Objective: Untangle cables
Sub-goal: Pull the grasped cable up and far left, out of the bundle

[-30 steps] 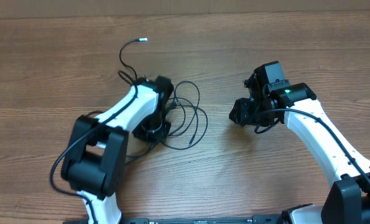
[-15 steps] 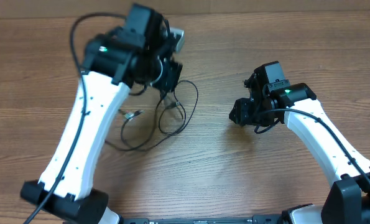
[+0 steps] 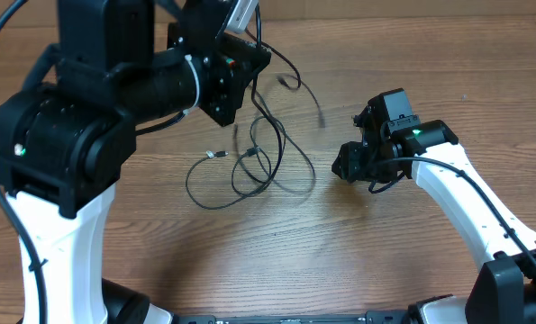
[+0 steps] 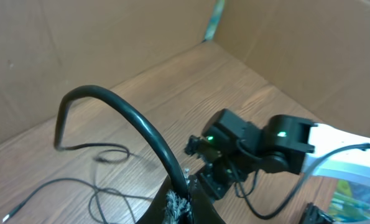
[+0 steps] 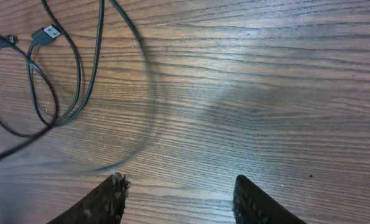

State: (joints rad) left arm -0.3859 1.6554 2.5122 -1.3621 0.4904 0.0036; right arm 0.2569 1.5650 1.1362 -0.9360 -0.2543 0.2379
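My left gripper [image 3: 246,32] is raised high above the table and shut on one of the thin black cables [image 3: 266,135]. In the left wrist view that cable [image 4: 119,107] arcs up out of the closed jaws [image 4: 187,203]. From the grip the cords hang down to tangled loops [image 3: 236,180] lying on the wood, with a small plug [image 3: 215,155] at one end. My right gripper [image 3: 347,165] sits low to the right of the loops. It is open [image 5: 181,190] with only bare wood between its fingers. The loops and a USB plug [image 5: 45,34] lie ahead of it to the left.
The wooden table [image 3: 385,261] has cardboard walls [image 4: 110,37] along its far side. The raised left arm [image 3: 78,135] fills the upper left of the overhead view and hides the table under it. The right arm [image 3: 466,202] reaches in from the lower right.
The left arm has risen from the table with a cable in its jaws, drawing the tangle up and stretching it out. A hanging strand is swinging. The right arm has not moved.
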